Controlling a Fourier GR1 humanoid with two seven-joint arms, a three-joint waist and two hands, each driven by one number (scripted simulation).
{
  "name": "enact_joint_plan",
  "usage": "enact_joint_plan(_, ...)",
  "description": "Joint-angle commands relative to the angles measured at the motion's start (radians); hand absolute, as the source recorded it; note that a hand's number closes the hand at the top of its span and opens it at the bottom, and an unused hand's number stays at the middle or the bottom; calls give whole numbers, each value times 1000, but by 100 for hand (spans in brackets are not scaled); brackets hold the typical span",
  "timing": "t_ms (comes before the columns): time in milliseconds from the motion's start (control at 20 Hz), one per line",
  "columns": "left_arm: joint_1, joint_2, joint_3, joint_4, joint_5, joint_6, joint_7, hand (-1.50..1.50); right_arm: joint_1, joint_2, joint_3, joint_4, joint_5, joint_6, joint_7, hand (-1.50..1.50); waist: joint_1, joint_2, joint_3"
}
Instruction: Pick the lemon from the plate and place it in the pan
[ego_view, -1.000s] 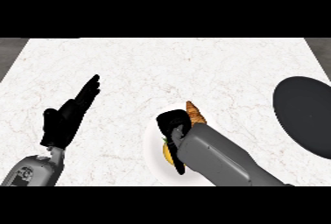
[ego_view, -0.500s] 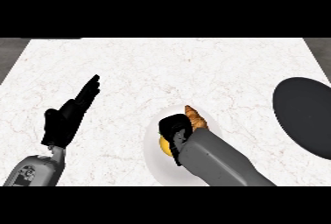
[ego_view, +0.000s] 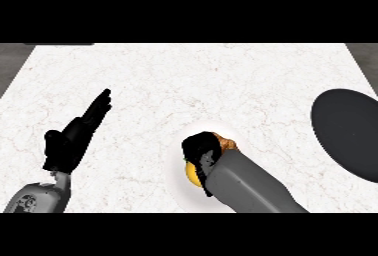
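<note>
A white plate (ego_view: 186, 199) lies at the lower middle of the counter, mostly hidden under my right forearm. My right hand (ego_view: 202, 150) hangs over the plate with its fingers curled downward. The yellow lemon (ego_view: 192, 174) peeks out just below the hand, at the wrist's left side. A brown food item (ego_view: 227, 144) shows at the hand's right edge. Whether the fingers hold anything is hidden. The dark pan (ego_view: 350, 131) sits at the right edge, well apart from the hand. My left hand (ego_view: 74, 137) rests open at the left, fingers pointing up and away.
The white marble counter (ego_view: 184, 80) stretches wide behind both hands and between the plate and the pan. Its far edge runs along the top of the view.
My right hand has slid down and toward me over the plate, now covering most of the brown item. The left hand has shifted slightly down and to the left.
</note>
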Motion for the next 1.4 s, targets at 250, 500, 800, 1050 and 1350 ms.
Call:
enact_joint_plan(250, 36, 7, 54, 1, -2, 27, 26, 0, 170, -90, -131, -271, 185, -382, 181, 150, -91, -16, 3)
enact_joint_plan(500, 37, 5, 46, 0, -8, 20, 26, 0, 282, -136, -129, -526, 349, -571, 273, 150, -87, -11, 1)
enact_joint_plan(800, 46, 8, 37, -50, -2, 9, 50, 0, 294, -213, -66, -833, 641, -631, 381, 150, -64, -12, 0)
enact_joint_plan(1050, 57, -25, 13, -36, -32, 13, 4, 0, 434, -259, -74, -1088, 767, -594, 412, 150, -32, 5, 0)
enact_joint_plan(1350, 24, -31, 24, -42, -17, -10, 46, 0, 608, -253, -169, -1151, 852, -724, 364, 150, -19, 11, 1)
